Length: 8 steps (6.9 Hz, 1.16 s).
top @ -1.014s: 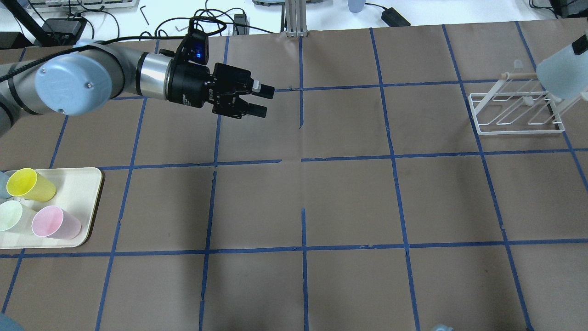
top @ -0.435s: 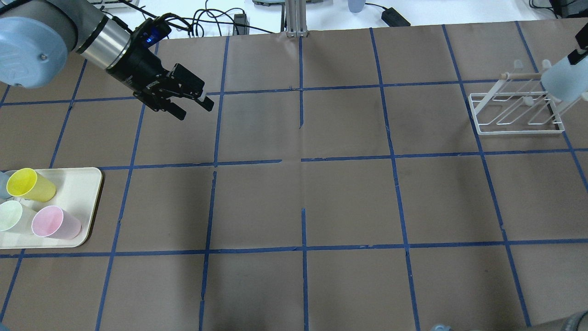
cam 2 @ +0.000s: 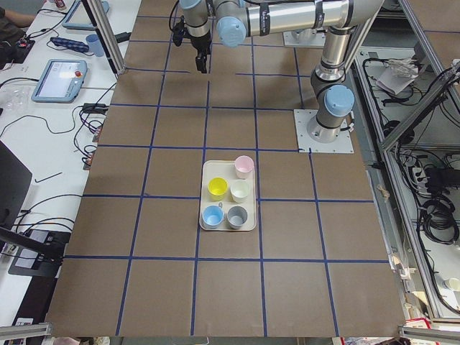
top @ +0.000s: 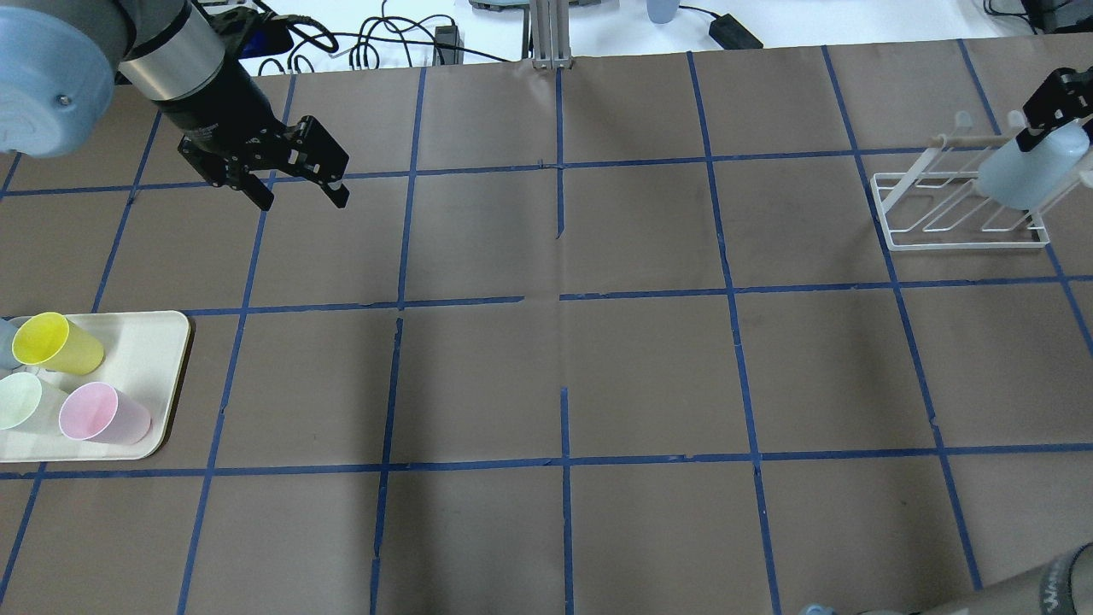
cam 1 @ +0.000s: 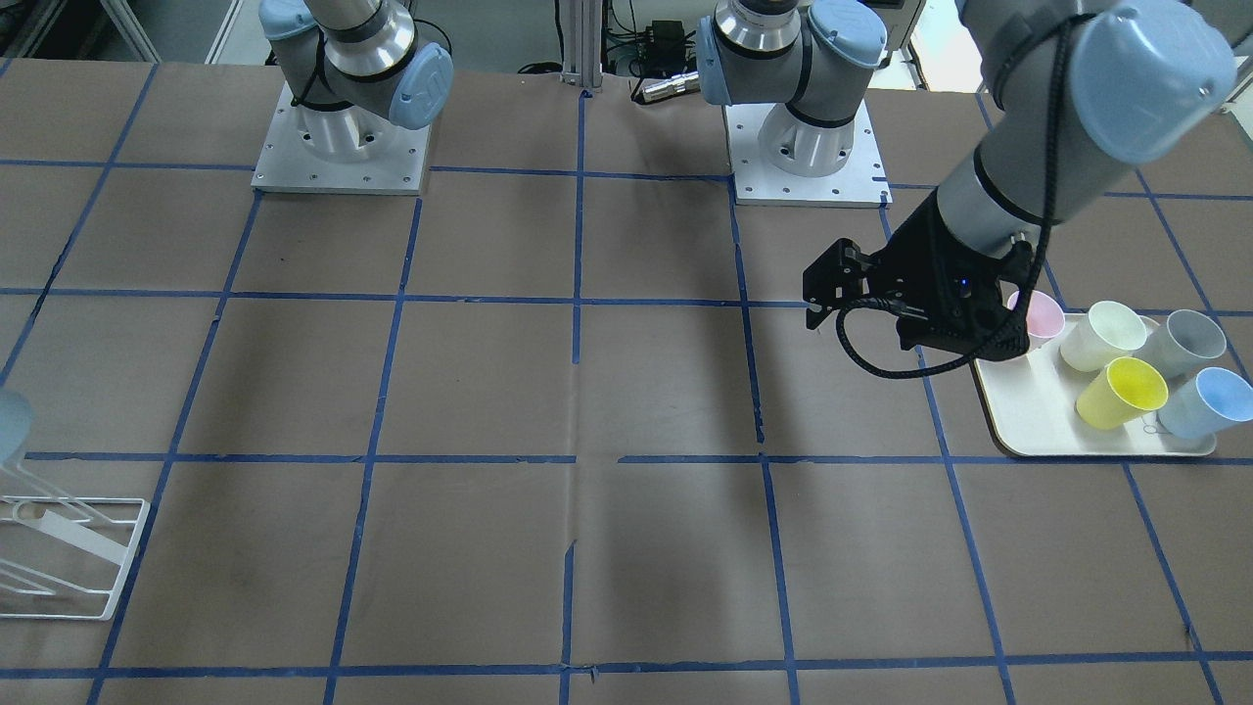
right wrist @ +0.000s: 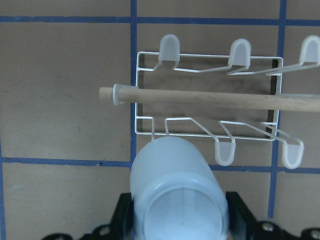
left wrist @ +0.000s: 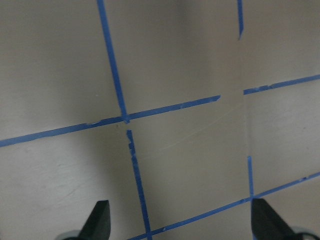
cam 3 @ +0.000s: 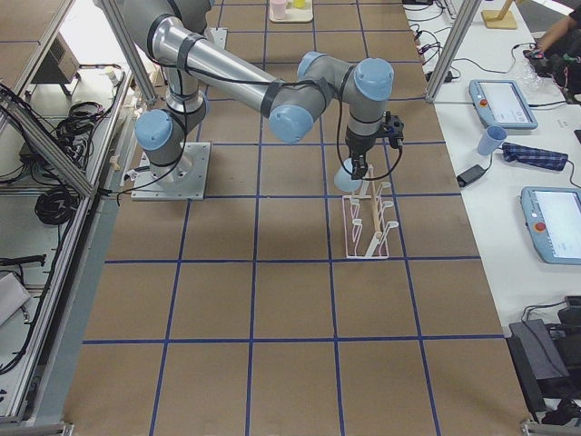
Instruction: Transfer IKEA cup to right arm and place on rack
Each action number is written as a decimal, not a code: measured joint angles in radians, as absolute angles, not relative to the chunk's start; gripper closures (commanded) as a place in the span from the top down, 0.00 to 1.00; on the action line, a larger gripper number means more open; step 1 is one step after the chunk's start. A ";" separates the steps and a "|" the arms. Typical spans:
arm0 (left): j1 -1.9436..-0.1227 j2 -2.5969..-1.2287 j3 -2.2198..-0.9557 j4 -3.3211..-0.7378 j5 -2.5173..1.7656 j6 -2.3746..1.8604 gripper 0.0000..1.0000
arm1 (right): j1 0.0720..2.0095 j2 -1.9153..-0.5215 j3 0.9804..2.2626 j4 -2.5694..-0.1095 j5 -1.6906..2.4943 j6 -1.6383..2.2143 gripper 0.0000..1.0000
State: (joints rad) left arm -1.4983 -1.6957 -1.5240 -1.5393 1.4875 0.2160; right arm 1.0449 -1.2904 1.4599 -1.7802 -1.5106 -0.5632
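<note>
The pale sky-blue IKEA cup (top: 1029, 175) is held in my right gripper (right wrist: 179, 220), which is shut on it. The cup hangs tilted over the near row of prongs of the white wire rack (top: 956, 235), its wider end toward the rack. In the right wrist view the cup (right wrist: 172, 190) is just in front of the rack (right wrist: 205, 60) and its wooden peg (right wrist: 210, 97). I cannot tell whether they touch. The cup (cam 3: 349, 177) and the rack (cam 3: 368, 227) also show in the exterior right view. My left gripper (top: 299, 196) is open and empty, far to the left above bare table.
A cream tray (top: 162, 342) at the left holds yellow (cam 1: 1126, 390), pink (cam 1: 1043, 315), pale green (cam 1: 1101, 335), grey (cam 1: 1184, 341) and blue (cam 1: 1209, 403) cups. Blue tape lines grid the brown table. Cables lie beyond the far edge.
My left arm has swung left and back, away from the table's middle, its gripper still open. My right gripper has brought the cup lower and closer over the rack.
</note>
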 measured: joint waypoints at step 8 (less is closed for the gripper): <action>-1.524 -1.606 -1.517 -1.491 1.562 0.122 1.00 | 1.115 -1.243 1.511 -1.912 -1.544 -0.563 0.71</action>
State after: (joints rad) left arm -1.5242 -1.6064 -1.5168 -1.4910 1.5620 0.1218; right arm 1.1151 -1.2426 1.5110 -1.9123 -1.5442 -0.5628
